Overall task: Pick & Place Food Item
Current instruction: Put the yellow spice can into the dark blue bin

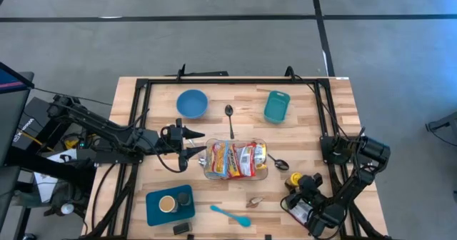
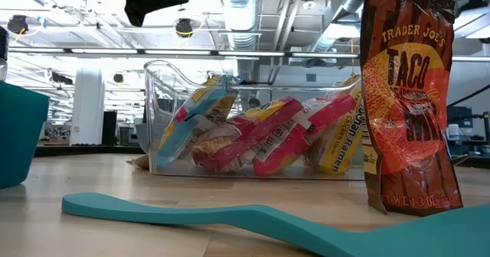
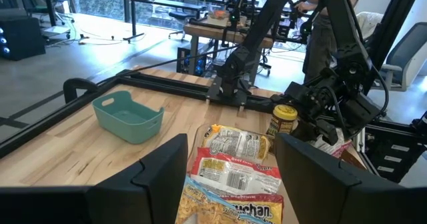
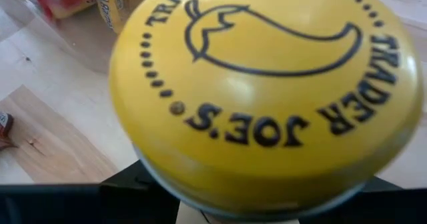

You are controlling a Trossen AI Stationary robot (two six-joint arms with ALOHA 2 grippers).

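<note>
Right gripper [image 1: 300,185]: at the near right part of the wooden table [image 1: 307,140], its fingers pinching a small jar with a yellow round lid [image 4: 267,94]; in the right wrist view the lid fills almost all the picture, between the two dark fingers.
Jar position: just right of the clear plastic bin [image 1: 236,159], near a metal spoon [image 1: 277,162]; in the left wrist view the yellow-lidded jar [image 3: 283,121] stands upright beside the bin's far end.
Left gripper [image 1: 198,142]: just left of the clear bin, fingers spread, holding nothing.
Clear bin content: several ramen packets in red, yellow and blue wrap [image 2: 260,138], lying tilted.
Blue round bowl [image 1: 192,103]: at the far side of the table.
Teal rectangular basket [image 1: 277,106]: far right side.
Second metal spoon [image 1: 229,118]: between bowl and basket.
Teal spatula [image 1: 230,215]: near edge, flat on the table.
Taco seasoning packet, orange-brown [image 2: 409,96]: stands upright close to the low camera.
</note>
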